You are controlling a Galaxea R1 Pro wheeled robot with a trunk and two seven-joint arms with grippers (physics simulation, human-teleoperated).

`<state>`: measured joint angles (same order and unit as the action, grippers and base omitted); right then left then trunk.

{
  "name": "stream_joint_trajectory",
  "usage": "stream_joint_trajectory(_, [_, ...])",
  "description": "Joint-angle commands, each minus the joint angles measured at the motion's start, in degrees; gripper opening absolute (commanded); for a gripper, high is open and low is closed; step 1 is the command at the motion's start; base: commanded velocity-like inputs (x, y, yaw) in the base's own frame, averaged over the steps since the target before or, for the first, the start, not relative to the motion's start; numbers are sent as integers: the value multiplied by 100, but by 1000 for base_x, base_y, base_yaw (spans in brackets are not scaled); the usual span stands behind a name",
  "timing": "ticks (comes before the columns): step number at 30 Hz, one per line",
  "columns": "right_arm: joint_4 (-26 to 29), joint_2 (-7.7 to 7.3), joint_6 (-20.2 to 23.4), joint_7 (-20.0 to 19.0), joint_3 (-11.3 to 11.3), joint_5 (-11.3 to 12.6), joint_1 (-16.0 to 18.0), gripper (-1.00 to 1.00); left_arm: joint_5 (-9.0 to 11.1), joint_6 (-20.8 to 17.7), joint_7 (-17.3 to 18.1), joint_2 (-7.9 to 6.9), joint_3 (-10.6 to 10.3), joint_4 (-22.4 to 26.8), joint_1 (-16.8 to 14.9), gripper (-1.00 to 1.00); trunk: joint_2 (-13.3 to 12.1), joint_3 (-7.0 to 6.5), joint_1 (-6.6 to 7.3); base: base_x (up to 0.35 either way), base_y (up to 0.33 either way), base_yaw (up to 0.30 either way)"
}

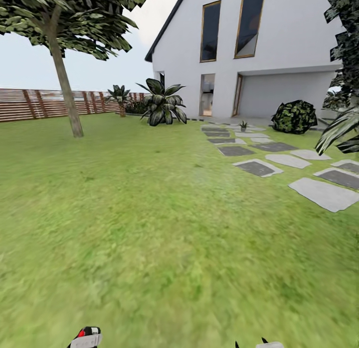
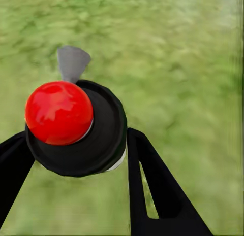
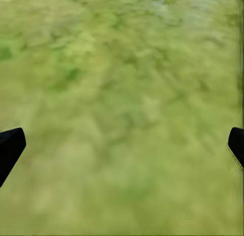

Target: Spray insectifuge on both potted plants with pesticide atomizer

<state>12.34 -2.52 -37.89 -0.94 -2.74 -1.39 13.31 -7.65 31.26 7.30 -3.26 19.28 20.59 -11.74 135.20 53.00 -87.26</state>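
Spray bottle in hand, plants not yet sprayed.
The left gripper (image 2: 76,144) is grasping the pesticide atomizer (image 2: 76,127); the right gripper (image 3: 122,144), released, is hanging over lawn (image 3: 122,83); possibly a potted plant (image 1: 243,124) far ahead.

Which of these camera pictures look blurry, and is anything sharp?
Head view: the near lawn is smeared, while the house and tree are sharper. Left wrist view: the red-topped atomizer between the left gripper's fingers is crisp against soft grass. Right wrist view: the grass is a blur, with no clear shadows.
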Motion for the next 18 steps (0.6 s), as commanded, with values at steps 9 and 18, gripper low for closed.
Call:
stream_joint_trajectory(9, [-6,-3,-16,7,-25,-2,5,100,-48,20,26,1,50,2,-2,-100,2,5,-2,339,85,-256])
stream_joint_trajectory(18, [-5,-3,-16,7,-25,-2,5,100,-51,20,26,1,50,-2,-3,-100,2,5,-2,339,85,-134])
